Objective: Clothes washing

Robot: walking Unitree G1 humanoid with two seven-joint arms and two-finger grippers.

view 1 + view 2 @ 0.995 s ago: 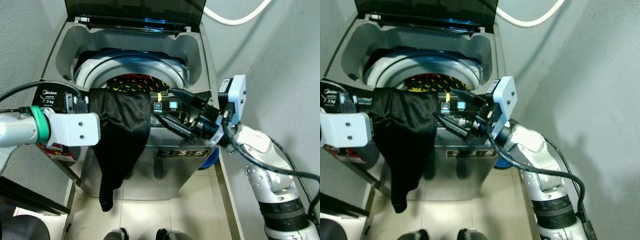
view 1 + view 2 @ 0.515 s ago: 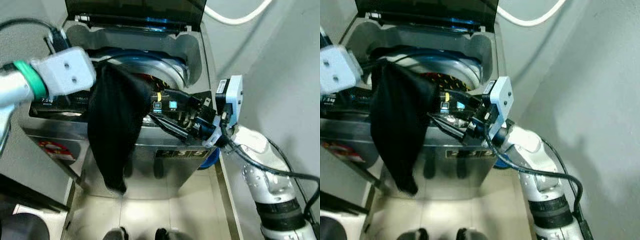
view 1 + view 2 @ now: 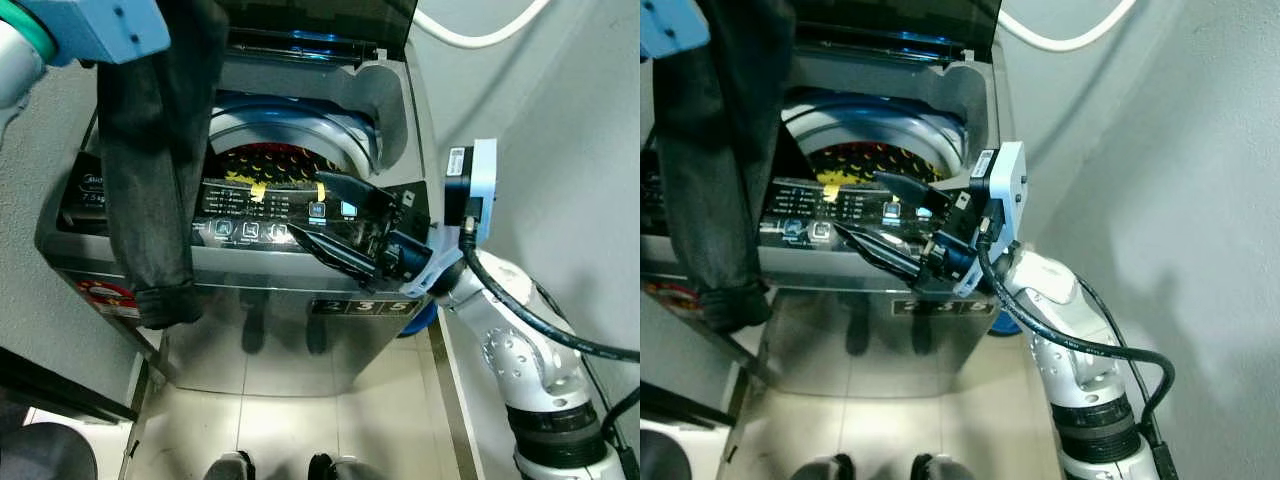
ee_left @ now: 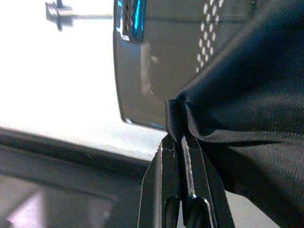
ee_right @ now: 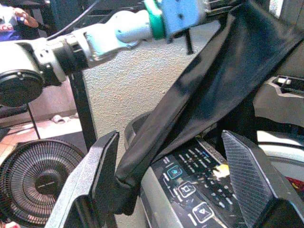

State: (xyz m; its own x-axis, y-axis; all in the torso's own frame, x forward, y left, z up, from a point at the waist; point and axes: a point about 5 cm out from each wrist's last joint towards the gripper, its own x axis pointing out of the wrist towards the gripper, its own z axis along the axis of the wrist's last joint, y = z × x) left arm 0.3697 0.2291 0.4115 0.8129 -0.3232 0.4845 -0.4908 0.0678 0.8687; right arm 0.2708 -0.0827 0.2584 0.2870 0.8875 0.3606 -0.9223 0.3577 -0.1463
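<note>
Left claw (image 4: 183, 142) is pinched tight on a fold of the black garment (image 3: 150, 150), holding it up high over the near-left corner of the open washing machine (image 3: 300, 290), so it hangs down past the control panel (image 3: 260, 215). Right claw (image 3: 325, 215) sits spread wide over the panel's right end, holding nothing. Red patterned laundry (image 3: 280, 165) is down in the drum.

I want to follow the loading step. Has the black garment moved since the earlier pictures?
Yes. The left gripper has raised the black garment: its lower end, earlier near the floor, now hangs beside the washing machine front, just below the control panel.
</note>
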